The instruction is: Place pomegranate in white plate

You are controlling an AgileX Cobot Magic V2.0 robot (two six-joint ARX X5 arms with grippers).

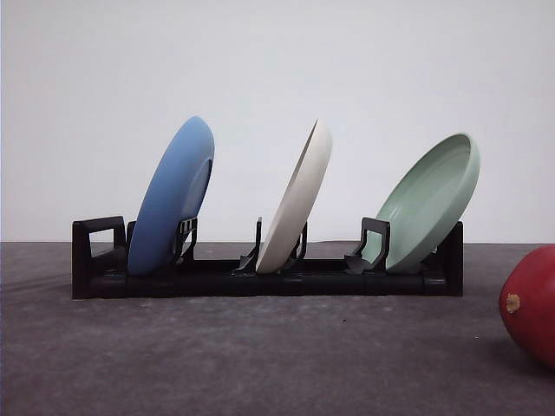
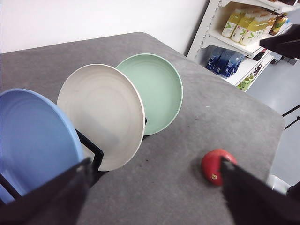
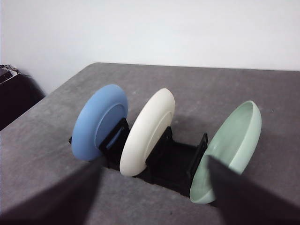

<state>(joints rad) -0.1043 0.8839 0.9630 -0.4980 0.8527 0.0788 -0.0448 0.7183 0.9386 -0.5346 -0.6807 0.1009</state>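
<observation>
The pomegranate (image 1: 531, 303) lies on the grey table at the far right of the front view, red with a small brown spot facing left. In the left wrist view the pomegranate (image 2: 214, 166) sits just beside one dark fingertip. The white plate (image 1: 297, 201) stands on edge in the middle slot of a black rack (image 1: 260, 279); it appears again as the white plate (image 2: 101, 115) and the white plate (image 3: 147, 131). My left gripper (image 2: 152, 206) is open above the table with nothing between its fingers. My right gripper (image 3: 150, 201) is open too, hovering in front of the rack.
A blue plate (image 1: 173, 198) stands in the rack's left slot and a pale green plate (image 1: 429, 201) leans in the right slot. Store shelves with bottles (image 2: 248, 28) stand beyond the table's edge. Bare grey tabletop (image 1: 260, 355) lies in front of the rack.
</observation>
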